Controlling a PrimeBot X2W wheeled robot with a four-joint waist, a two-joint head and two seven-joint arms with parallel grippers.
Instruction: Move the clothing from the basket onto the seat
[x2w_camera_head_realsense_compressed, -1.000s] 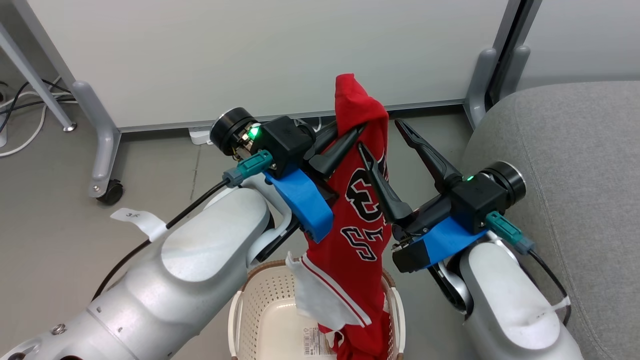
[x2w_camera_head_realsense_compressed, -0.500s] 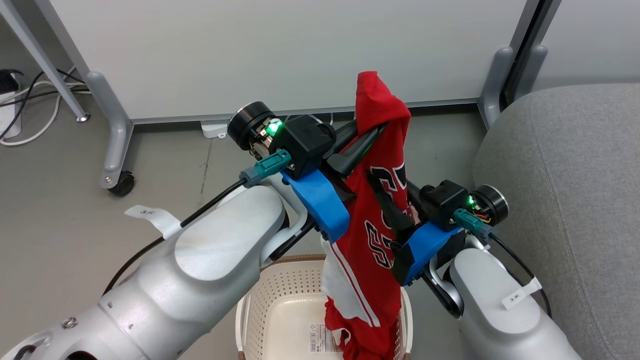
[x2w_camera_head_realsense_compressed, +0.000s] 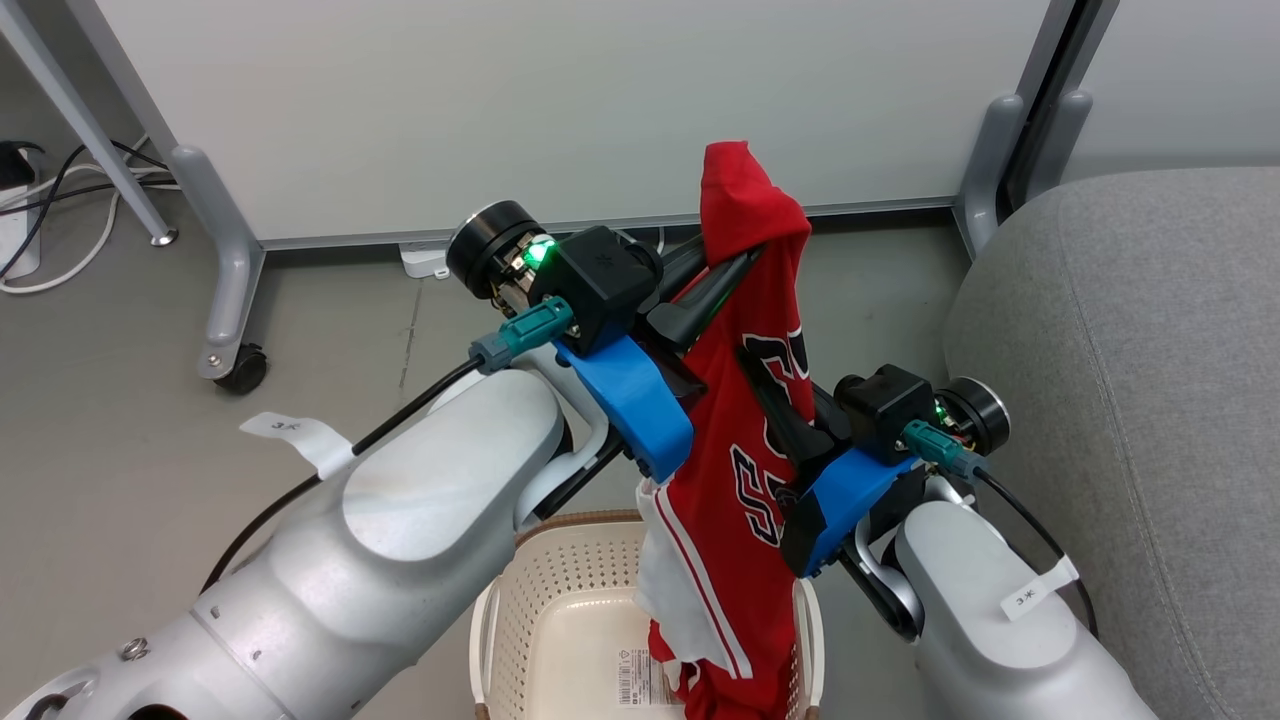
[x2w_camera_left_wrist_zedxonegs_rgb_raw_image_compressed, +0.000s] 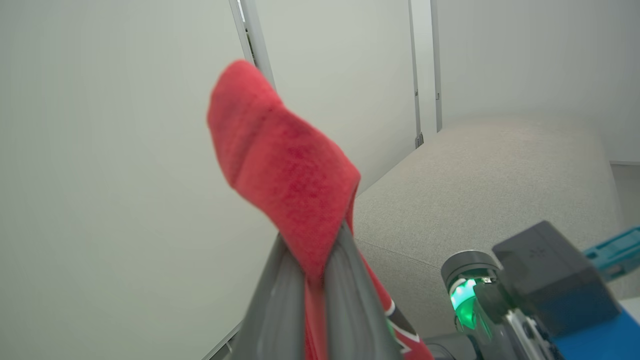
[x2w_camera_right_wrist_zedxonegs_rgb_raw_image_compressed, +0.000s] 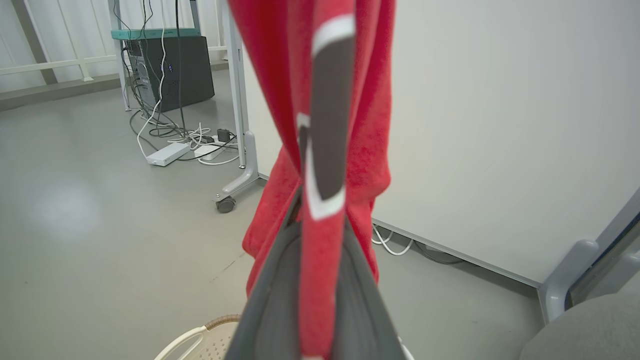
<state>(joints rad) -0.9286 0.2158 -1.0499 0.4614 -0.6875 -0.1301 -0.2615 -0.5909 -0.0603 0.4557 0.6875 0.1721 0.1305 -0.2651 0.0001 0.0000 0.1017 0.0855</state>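
My left gripper (x2w_camera_head_realsense_compressed: 742, 264) pinches the red jersey (x2w_camera_head_realsense_compressed: 742, 485) just under its peak. My right gripper (x2w_camera_head_realsense_compressed: 756, 362) clamps it lower, fabric trailing into the cream basket (x2w_camera_head_realsense_compressed: 545, 585) beneath my fingers.

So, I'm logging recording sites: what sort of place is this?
Probably a lab or office test area: wheeled white partition, computer tower, power strip and loose cables on bare grey floor.

- Head view looks steeply down at the floor (x2w_camera_head_realsense_compressed: 120, 520), basket (x2w_camera_head_realsense_compressed: 520, 610) at bottom centre.
- Left wrist view sits tight against the red jersey (x2w_camera_left_wrist_zedxonegs_rgb_raw_image_compressed: 285, 175), facing the seat (x2w_camera_left_wrist_zedxonegs_rgb_raw_image_compressed: 475, 190) at right.
- Right wrist view, equally close, faces the white panel (x2w_camera_right_wrist_zedxonegs_rgb_raw_image_compressed: 500, 125); all share the jersey.
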